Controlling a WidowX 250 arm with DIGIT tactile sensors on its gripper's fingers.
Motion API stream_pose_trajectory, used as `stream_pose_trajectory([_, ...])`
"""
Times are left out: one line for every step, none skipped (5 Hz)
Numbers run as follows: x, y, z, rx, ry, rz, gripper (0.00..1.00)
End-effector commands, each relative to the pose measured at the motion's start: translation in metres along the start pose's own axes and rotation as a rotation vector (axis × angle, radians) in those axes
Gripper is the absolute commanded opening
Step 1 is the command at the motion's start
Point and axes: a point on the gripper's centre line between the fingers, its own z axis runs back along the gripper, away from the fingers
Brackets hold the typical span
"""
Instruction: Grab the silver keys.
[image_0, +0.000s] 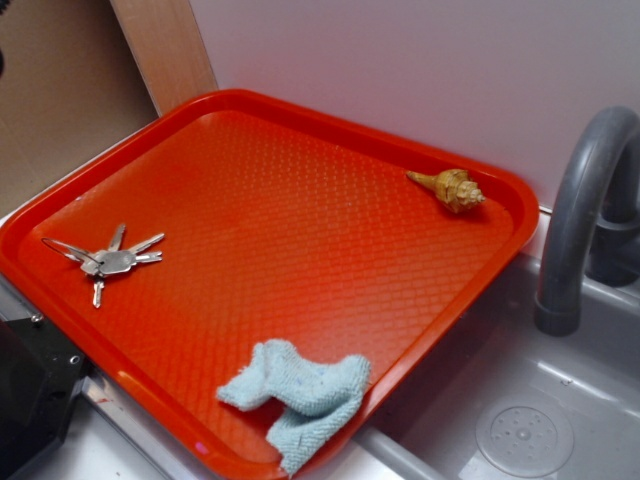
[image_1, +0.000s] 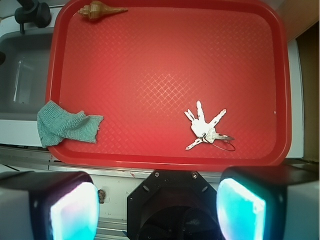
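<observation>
Pale wall panels back a grey sink (image_0: 560, 400) with a curved grey faucet (image_0: 580, 220) on its far side. Largest on the counter is the red tray (image_0: 300, 200), textured in a diamond grid, with no brand mark or lettering legible anywhere on it. A crumpled light blue cloth (image_0: 300, 392) drapes over the tray's edge toward the sink. The gripper (image_1: 157, 210) hangs well above and outside the tray's edge, fingers spread wide with nothing between them. A tan seashell (image_0: 450, 188) lies in the far corner. The silver keys (image_0: 115, 262) lie fanned flat on the tray near the opposite corner, well apart from cloth and shell; any stamping on them is too small to read.
</observation>
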Motion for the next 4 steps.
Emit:
stream_pose_trajectory([0.000, 0.000, 0.000, 0.000, 0.000, 0.000, 1.00])
stream_pose_trajectory([0.006, 0.042, -0.024, -0.081, -0.111, -0.249, 1.00])
stream_pose_trajectory([0.003, 0.068, -0.031, 0.015, 0.143, -0.469, 1.00])
stream_pose_trajectory([0.008, 0.084, -0.065, 0.075, 0.214, -0.621, 1.00])
